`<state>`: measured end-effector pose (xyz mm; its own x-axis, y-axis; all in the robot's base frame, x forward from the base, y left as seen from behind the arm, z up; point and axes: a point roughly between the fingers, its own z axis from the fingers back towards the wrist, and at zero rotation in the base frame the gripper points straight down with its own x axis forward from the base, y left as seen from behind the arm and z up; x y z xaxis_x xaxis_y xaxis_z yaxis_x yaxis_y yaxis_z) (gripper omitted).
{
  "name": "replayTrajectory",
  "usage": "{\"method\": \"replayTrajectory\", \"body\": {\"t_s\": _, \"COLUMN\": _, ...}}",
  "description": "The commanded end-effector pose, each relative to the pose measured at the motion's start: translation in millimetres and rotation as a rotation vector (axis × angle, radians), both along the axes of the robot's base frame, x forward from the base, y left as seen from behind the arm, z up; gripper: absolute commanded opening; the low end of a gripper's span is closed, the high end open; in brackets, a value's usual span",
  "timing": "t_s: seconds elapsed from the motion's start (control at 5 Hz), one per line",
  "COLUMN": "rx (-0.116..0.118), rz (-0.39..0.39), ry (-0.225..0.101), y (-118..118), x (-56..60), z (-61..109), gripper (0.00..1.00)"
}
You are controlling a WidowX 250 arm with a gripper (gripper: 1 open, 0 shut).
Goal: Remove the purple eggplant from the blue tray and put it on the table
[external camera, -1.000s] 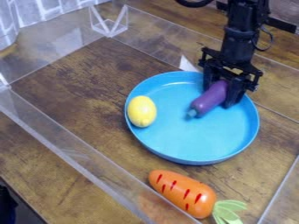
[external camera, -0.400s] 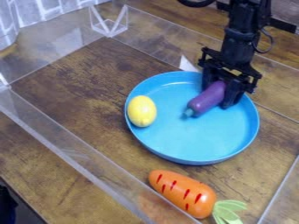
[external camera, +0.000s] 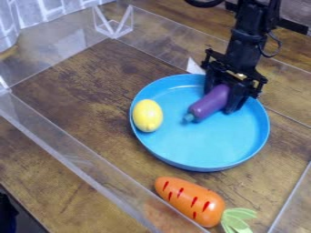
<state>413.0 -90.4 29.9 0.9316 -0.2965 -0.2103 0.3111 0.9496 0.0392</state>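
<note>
The purple eggplant [external camera: 206, 103] hangs tilted over the back part of the blue tray [external camera: 213, 146], its upper end pinched by my black gripper [external camera: 226, 88], which points down and is shut on it. Its lower tip points down-left toward the tray floor; whether it still touches the tray I cannot tell. The tray rests on the dark wood table [external camera: 85, 100].
A yellow lemon [external camera: 147, 115] lies in the tray's left part. An orange carrot [external camera: 192, 200] with green leaves lies on the table in front of the tray. Clear acrylic walls [external camera: 67, 159] ring the table.
The gripper and the eggplant have shifted slightly left and up; the eggplant's lower tip now sits a bit farther left over the tray.
</note>
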Motion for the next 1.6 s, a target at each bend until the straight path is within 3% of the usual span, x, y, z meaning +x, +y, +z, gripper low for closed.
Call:
{"method": "replayTrajectory", "body": {"t_s": 0.0, "rx": 0.000, "rz": -0.004, "ry": -0.081, "y": -3, "x": 4.7, "z": 44.0, "gripper": 0.00}}
{"method": "replayTrajectory", "body": {"t_s": 0.8, "rx": 0.066, "rz": 0.008, "ry": -0.060, "y": 7, "x": -5.8, "z": 74.2, "gripper": 0.00}}
{"method": "replayTrajectory", "body": {"t_s": 1.2, "rx": 0.133, "rz": 0.055, "ry": -0.075, "y": 24, "x": -16.1, "z": 112.7, "gripper": 0.00}}
{"method": "replayTrajectory", "body": {"t_s": 1.4, "rx": 0.163, "rz": 0.078, "ry": -0.070, "y": 32, "x": -22.7, "z": 123.4, "gripper": 0.00}}
